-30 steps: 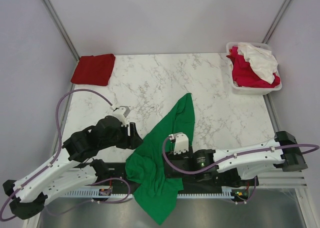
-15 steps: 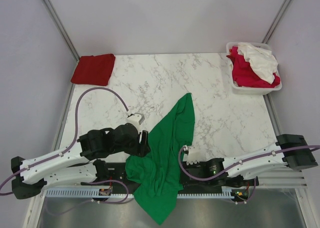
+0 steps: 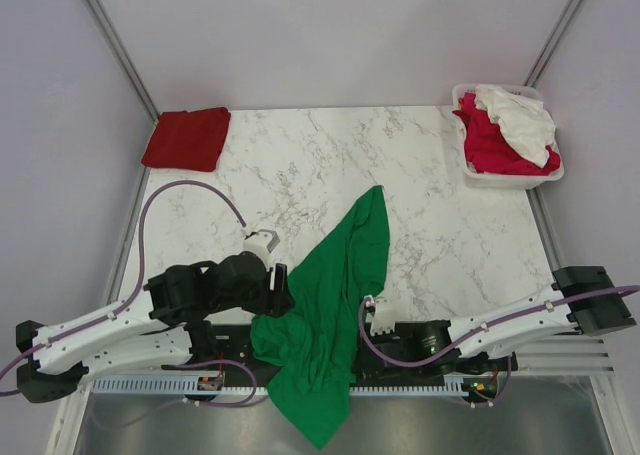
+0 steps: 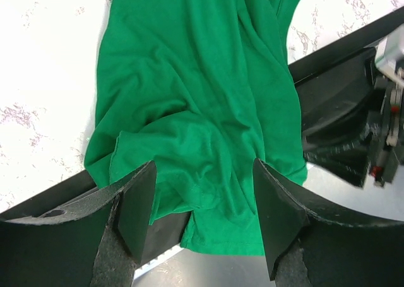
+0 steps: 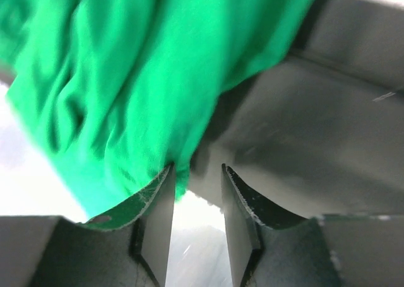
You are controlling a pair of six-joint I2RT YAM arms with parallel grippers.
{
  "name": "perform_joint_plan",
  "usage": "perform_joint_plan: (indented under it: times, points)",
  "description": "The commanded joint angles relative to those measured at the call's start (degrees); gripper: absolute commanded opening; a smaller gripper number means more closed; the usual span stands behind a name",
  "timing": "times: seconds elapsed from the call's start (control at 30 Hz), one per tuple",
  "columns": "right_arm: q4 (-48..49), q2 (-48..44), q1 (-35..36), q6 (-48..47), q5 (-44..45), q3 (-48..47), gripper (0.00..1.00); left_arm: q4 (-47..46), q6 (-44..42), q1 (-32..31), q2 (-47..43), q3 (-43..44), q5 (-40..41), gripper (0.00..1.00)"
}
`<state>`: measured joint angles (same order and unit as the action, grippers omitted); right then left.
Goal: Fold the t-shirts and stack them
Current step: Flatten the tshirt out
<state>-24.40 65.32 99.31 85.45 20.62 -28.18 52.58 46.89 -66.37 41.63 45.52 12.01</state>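
My left gripper hangs spread over the green t-shirt, with bunched cloth right beneath its fingers (part of it spills off the table edge). I'd pinch a single layer here. My right gripper stands narrow at the hem; whether it's pinching, I cannot tell. Far ahead of it, the basket holds a crimson-pink t-shirt and a white t-shirt.

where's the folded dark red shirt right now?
In the top view, the dark red t-shirt lies folded on the far-left corner of the table, opposite the white basket at the far-right corner.
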Motion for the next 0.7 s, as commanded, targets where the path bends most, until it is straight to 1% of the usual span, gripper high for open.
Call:
perform_joint_plan:
  times: [0.0, 0.17, 0.23, 0.37, 0.43, 0.67]
  points:
    - [4.45, -1.07, 3.78, 3.23, -2.43, -0.47, 0.44, 0.16, 2.32, -0.34, 0.21, -0.17, 2.23, 0.70]
    - [4.28, 1.65, 6.34, 4.46, -1.90, -1.79, 0.46, 0.16, 2.32, -0.34, 0.39, -0.17, 2.40, 0.70]
    - [3.66, 0.78, 6.95, 6.38, -0.85, -1.09, 0.46, 0.07, 2.41, -0.34, 0.21, -0.25, 2.40, 0.70]
    - [3.13, -4.31, 8.36, 9.29, 2.05, 1.81, 0.46, 0.16, 2.50, -0.34, 0.21, -0.34, 2.58, 0.70]
    - [3.13, -4.76, 8.45, 9.82, 2.49, 2.60, 0.46, 0.16, 2.50, -0.34, 0.56, -0.34, 2.67, 0.70]
    - [3.22, -1.25, 8.45, 10.26, 3.46, 2.96, 0.45, 0.25, 2.50, -0.43, 1.09, -0.25, 2.40, 0.70]
